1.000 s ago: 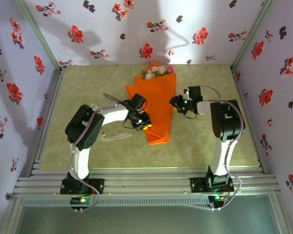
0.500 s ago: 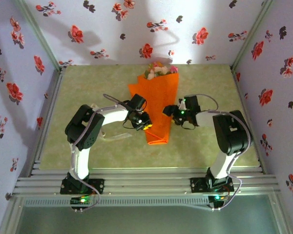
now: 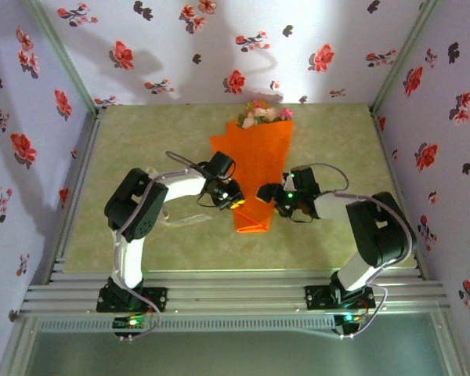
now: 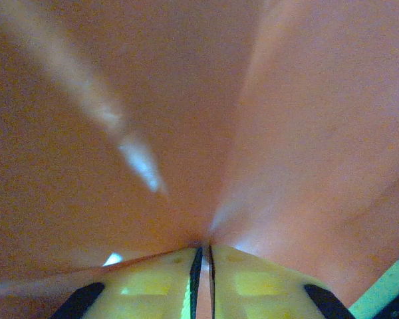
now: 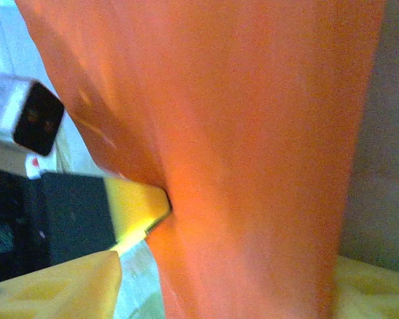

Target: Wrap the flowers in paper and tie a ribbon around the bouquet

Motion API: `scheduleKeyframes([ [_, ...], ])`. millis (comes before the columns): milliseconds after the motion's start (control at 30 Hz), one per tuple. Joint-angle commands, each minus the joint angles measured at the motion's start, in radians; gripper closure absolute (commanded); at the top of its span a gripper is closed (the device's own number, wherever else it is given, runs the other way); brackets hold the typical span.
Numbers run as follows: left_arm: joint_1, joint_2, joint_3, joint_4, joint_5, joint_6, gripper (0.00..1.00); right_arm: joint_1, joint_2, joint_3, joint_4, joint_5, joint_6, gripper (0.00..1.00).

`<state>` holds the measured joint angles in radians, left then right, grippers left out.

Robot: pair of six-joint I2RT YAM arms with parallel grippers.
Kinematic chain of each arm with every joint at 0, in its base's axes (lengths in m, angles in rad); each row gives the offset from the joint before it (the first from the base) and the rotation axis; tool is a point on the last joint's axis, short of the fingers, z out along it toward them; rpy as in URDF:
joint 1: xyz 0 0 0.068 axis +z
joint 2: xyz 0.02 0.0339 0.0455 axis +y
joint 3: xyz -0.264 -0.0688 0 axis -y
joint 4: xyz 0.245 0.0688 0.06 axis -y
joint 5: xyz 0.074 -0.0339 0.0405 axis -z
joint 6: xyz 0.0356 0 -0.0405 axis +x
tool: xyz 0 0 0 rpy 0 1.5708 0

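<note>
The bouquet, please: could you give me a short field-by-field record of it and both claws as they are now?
bouquet: orange paper cone lying flat on the table, narrow end toward the arm bases
flowers: pink and cream blooms at the wide far end
left claw: shut on the cone's edge near the narrow end
right claw: open, a finger on each side of the cone
ribbon: pale strip on the table beside the left arm, not around the cone
</note>
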<state>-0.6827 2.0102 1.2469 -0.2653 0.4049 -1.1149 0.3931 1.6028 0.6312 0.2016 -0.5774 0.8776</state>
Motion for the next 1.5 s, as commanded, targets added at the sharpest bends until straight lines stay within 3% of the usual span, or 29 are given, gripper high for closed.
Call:
scheduleKeyframes([
  [0, -0.003, 0.06, -0.038, -0.043, -0.05, 0.025, 0.85, 0.045, -0.038, -0.073, -0.042, 0.018, 0.04, 0.39],
  [33, -0.003, 0.059, -0.038, -0.042, -0.049, 0.025, 0.86, 0.054, -0.049, -0.089, -0.031, 0.023, 0.053, 0.46],
  [100, -0.003, 0.059, -0.041, -0.04, -0.048, 0.024, 0.85, 0.065, -0.071, -0.116, -0.024, 0.042, 0.07, 0.79],
  [167, -0.003, 0.058, -0.042, -0.039, -0.047, 0.023, 0.85, 0.066, -0.091, -0.131, -0.033, 0.065, 0.075, 1.0],
  [200, -0.003, 0.056, -0.044, -0.036, -0.047, 0.023, 0.86, 0.066, -0.103, -0.137, -0.038, 0.073, 0.077, 0.97],
  [233, -0.004, 0.056, -0.046, -0.033, -0.047, 0.021, 0.85, 0.067, -0.115, -0.142, -0.045, 0.079, 0.077, 0.83],
  [267, -0.003, 0.056, -0.046, -0.031, -0.046, 0.021, 0.86, 0.069, -0.132, -0.149, -0.052, 0.084, 0.079, 0.59],
  [300, -0.003, 0.058, -0.046, -0.031, -0.045, 0.021, 0.86, 0.071, -0.149, -0.155, -0.063, 0.09, 0.082, 0.47],
  [367, -0.002, 0.058, -0.047, -0.03, -0.046, 0.023, 0.86, 0.08, -0.186, -0.171, -0.077, 0.097, 0.091, 0.39],
  [533, -0.003, 0.058, -0.047, -0.029, -0.045, 0.021, 0.86, 0.113, -0.24, -0.21, -0.074, 0.106, 0.131, 0.41],
  [733, -0.005, 0.056, -0.049, -0.026, -0.046, 0.02, 0.86, 0.13, -0.207, -0.229, -0.016, 0.123, 0.168, 0.54],
  [833, -0.007, 0.056, -0.047, -0.025, -0.046, 0.018, 0.86, 0.134, -0.181, -0.225, 0.009, 0.133, 0.181, 0.67],
  [933, -0.008, 0.053, -0.044, -0.024, -0.045, 0.018, 0.86, 0.134, -0.172, -0.208, -0.015, 0.153, 0.181, 1.0],
  [1067, -0.009, 0.018, -0.035, -0.035, -0.059, 0.026, 0.85, 0.134, -0.2, -0.174, -0.107, 0.191, 0.162, 1.0],
  [1167, -0.009, -0.049, 0.007, -0.099, -0.079, 0.044, 0.73, 0.135, -0.225, -0.134, -0.197, 0.197, 0.148, 0.56],
  [1233, -0.007, -0.094, 0.039, -0.144, -0.091, 0.049, 0.59, 0.134, -0.262, -0.108, -0.29, 0.222, 0.133, 0.45],
  [1367, 0.004, -0.181, 0.081, -0.237, -0.1, 0.035, 0.46, 0.135, -0.35, -0.023, -0.539, 0.317, 0.045, 0.43],
  [1467, 0.024, -0.264, 0.068, -0.285, -0.141, 0.025, 0.42, 0.135, -0.369, 0.034, -0.661, 0.359, -0.03, 0.44],
])
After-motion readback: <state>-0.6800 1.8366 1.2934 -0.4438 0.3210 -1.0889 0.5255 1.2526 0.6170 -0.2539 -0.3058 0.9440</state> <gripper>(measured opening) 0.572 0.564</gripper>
